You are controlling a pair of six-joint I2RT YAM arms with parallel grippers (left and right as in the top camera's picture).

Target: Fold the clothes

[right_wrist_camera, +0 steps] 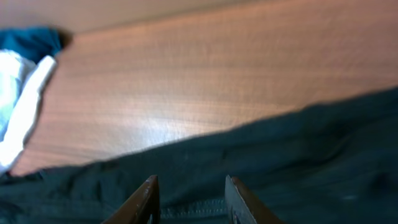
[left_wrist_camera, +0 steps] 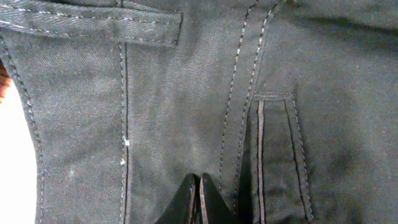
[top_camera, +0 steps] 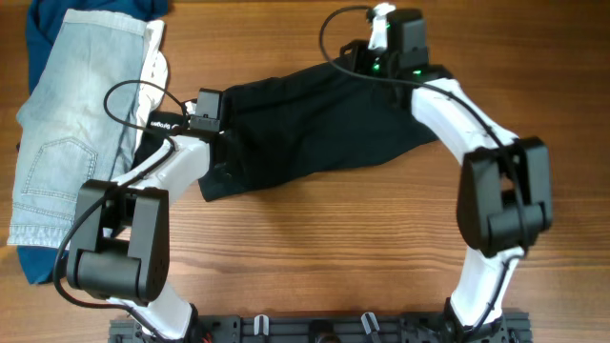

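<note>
The black shorts (top_camera: 315, 129) lie spread across the middle of the wooden table. My left gripper (top_camera: 221, 135) is at their left end. In the left wrist view its jaws (left_wrist_camera: 199, 186) are shut tight on the black stitched fabric (left_wrist_camera: 186, 93), which fills the view. My right gripper (top_camera: 374, 69) is at the shorts' far right edge. In the right wrist view its jaws (right_wrist_camera: 189, 185) are open and hover above the dark fabric (right_wrist_camera: 298, 149), gripping nothing.
Light-blue denim shorts (top_camera: 71, 124) lie at the far left over a dark blue garment (top_camera: 57, 14). A white cloth (top_camera: 157, 71) and a narrow black item with a white logo (top_camera: 162, 124) lie beside the left arm. Bare wood (top_camera: 334, 248) stretches in front.
</note>
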